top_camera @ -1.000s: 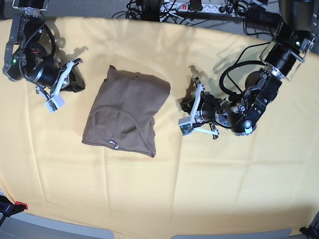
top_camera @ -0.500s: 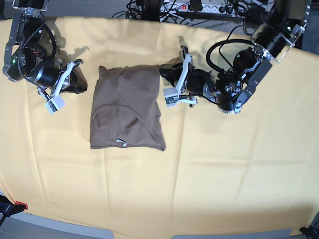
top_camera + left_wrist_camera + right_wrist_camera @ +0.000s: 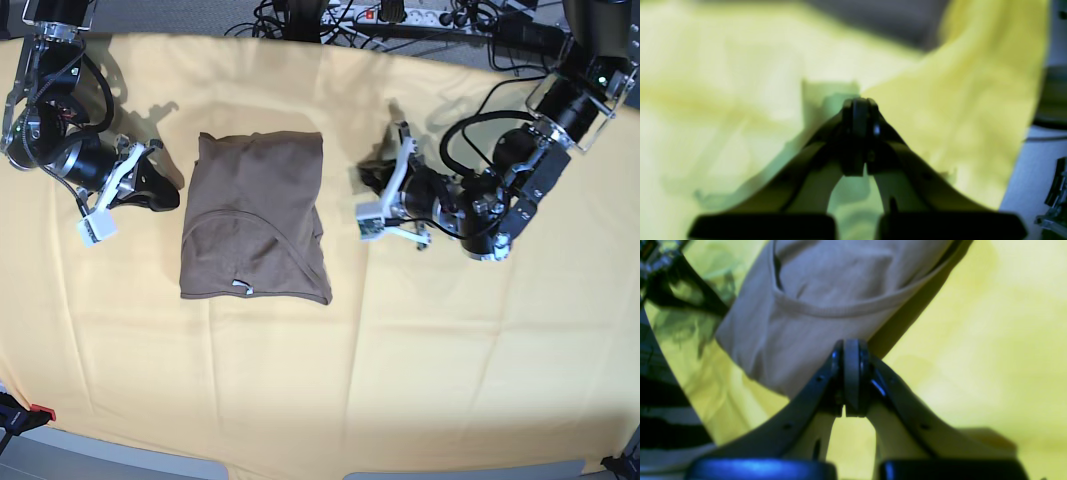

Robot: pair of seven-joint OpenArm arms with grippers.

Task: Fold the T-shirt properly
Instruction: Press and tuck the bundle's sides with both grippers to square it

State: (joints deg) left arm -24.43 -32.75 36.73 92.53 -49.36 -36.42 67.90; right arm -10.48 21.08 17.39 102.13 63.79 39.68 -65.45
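The taupe-brown T-shirt [image 3: 255,215] lies folded into a rough rectangle on the yellow cloth, collar and small light tag toward the front edge. My right gripper [image 3: 172,197] sits just off the shirt's left edge; in the right wrist view this gripper [image 3: 851,344] is shut and empty, with the T-shirt [image 3: 826,316] and its hem seam directly beyond the tips. My left gripper [image 3: 364,180] stands a little to the right of the shirt, apart from it. The blurred left wrist view shows the left gripper [image 3: 859,103] shut, with yellow cloth at its tips and the shirt's edge further ahead.
The yellow cloth [image 3: 450,350] covers the whole table. Cables and a power strip [image 3: 400,14] run along the back edge. A red-tipped clamp [image 3: 30,412] sits at the front left corner. Grey floor [image 3: 1030,173] shows past the cloth's edge.
The left arm has drawn back to the right, away from the shirt's right edge. The right gripper has shifted slightly toward the shirt's left edge. The shirt went from skewed to squared.
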